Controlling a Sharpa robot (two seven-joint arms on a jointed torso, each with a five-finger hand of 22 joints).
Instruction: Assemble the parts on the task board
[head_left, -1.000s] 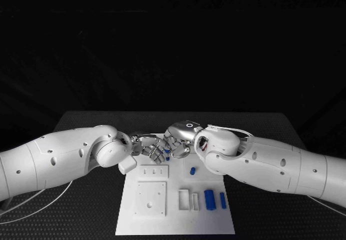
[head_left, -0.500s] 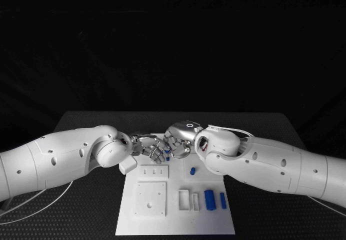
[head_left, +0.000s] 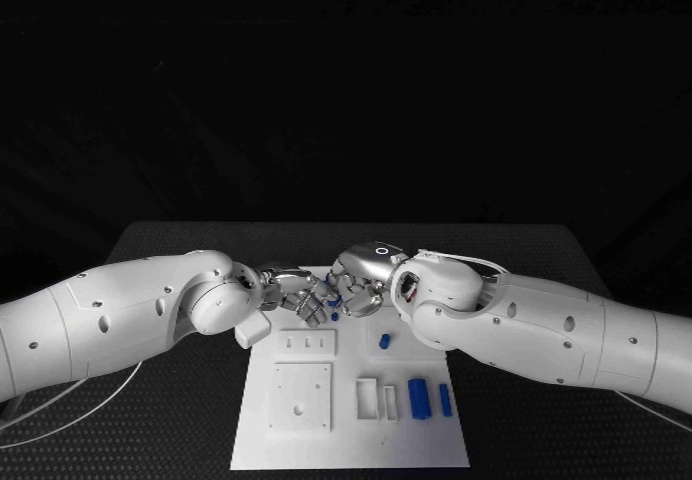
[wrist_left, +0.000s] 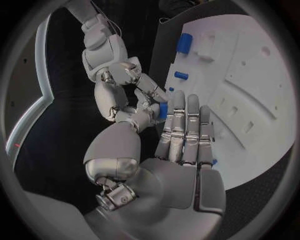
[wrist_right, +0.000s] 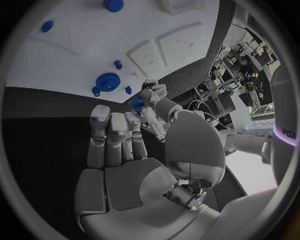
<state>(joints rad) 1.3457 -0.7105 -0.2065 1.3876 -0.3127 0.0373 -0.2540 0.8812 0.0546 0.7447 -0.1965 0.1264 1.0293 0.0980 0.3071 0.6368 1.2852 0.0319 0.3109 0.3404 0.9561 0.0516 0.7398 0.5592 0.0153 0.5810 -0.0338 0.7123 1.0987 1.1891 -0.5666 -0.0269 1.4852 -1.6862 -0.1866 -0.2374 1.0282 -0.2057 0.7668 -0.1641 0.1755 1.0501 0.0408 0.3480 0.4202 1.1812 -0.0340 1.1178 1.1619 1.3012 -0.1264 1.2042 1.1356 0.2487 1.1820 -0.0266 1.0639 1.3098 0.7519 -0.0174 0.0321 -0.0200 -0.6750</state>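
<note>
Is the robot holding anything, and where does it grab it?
A small blue part sits between both hands' fingertips, pinched at its sides; which robot hand truly holds it, I can't tell.

A black table (head_left: 188, 240) with a finely textured, dotted top is occupying the lower half of the head view, its far edge running straight across. Behind it the room is lying in near-total darkness (no wall or floor is resolving there). Pale cables (head_left: 58, 410) are looping over the table's near corners. Light is falling from above onto the table's middle.
</note>
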